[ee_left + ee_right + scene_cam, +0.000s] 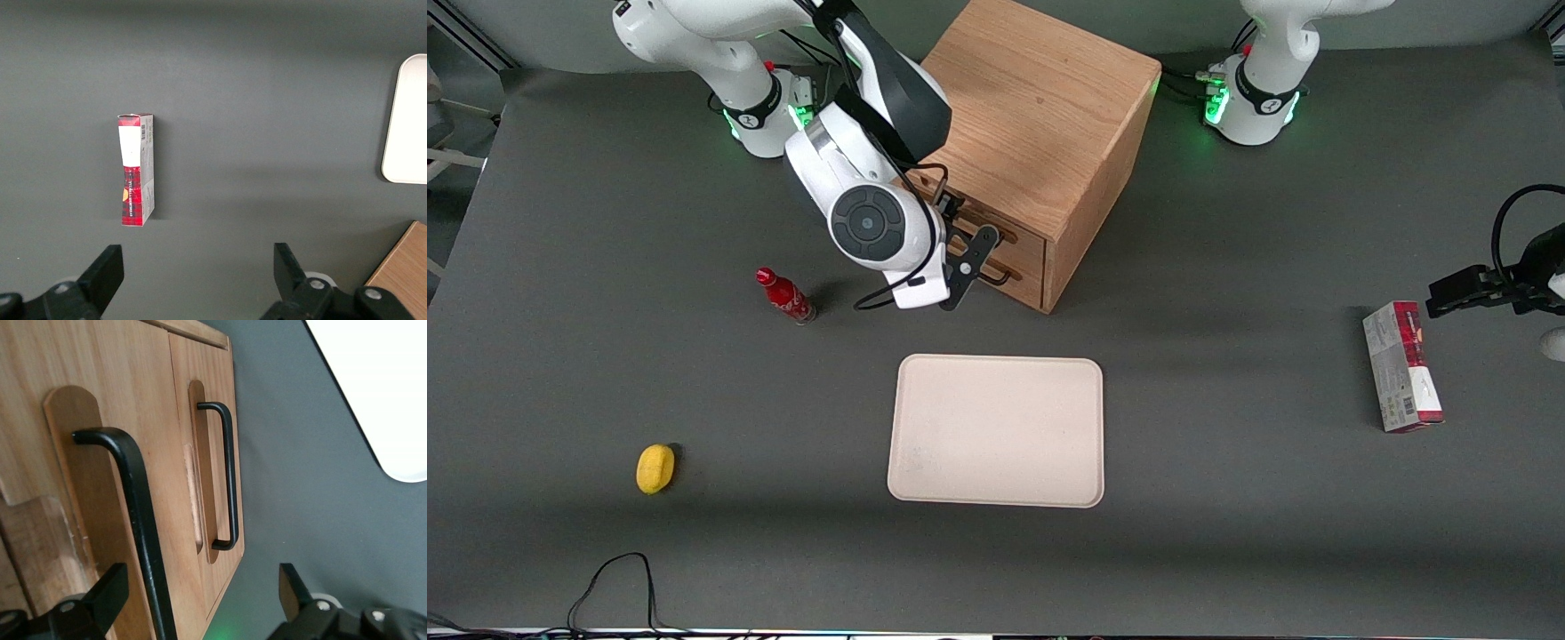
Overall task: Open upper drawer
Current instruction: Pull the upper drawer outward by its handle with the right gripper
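The wooden cabinet [1032,107] stands at the back middle of the table, with its two drawer fronts facing the working arm's end. The upper drawer [133,373] has a thin black handle [137,507] that runs between my gripper's fingers. My gripper [200,587] is open and straddles that handle, which lies close to one finger [110,590] without being clamped. In the front view the gripper [969,258] sits right in front of the drawer fronts, level with the upper drawer [1000,224]. The lower drawer [213,380] with its own black handle [230,473] is untouched.
A beige tray [996,431] lies nearer the front camera than the cabinet. A red bottle [785,297] lies close beside my wrist, toward the working arm's end. A yellow fruit [655,468] sits farther out that way. A red-and-white carton [1401,366] lies toward the parked arm's end.
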Robot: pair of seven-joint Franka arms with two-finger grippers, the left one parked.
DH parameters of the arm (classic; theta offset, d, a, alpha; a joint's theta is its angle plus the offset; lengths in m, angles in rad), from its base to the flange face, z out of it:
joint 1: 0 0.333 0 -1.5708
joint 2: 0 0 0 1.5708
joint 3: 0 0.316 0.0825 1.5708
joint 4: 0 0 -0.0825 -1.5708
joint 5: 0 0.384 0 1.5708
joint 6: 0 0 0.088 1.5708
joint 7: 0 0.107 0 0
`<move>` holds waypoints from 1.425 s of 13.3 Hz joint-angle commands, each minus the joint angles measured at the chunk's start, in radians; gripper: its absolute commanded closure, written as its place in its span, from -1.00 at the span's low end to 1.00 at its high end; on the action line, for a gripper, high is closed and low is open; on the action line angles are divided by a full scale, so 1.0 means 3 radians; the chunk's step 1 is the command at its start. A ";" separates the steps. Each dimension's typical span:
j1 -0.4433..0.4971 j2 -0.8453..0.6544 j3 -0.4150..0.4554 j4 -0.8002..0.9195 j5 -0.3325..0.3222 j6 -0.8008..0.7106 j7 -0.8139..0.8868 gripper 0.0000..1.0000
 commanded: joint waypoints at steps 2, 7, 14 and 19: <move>0.0028 0.0028 -0.0044 -0.0070 0.0103 0.0017 -0.0098 -1.00; 0.0007 0.0100 -0.0054 -0.0081 0.0103 0.0135 -0.0098 -1.00; -0.0192 0.0095 -0.0085 -0.0050 0.0067 0.0140 -0.0128 -1.00; -0.0335 0.0095 -0.0085 -0.0040 0.0078 0.0166 -0.0133 -1.00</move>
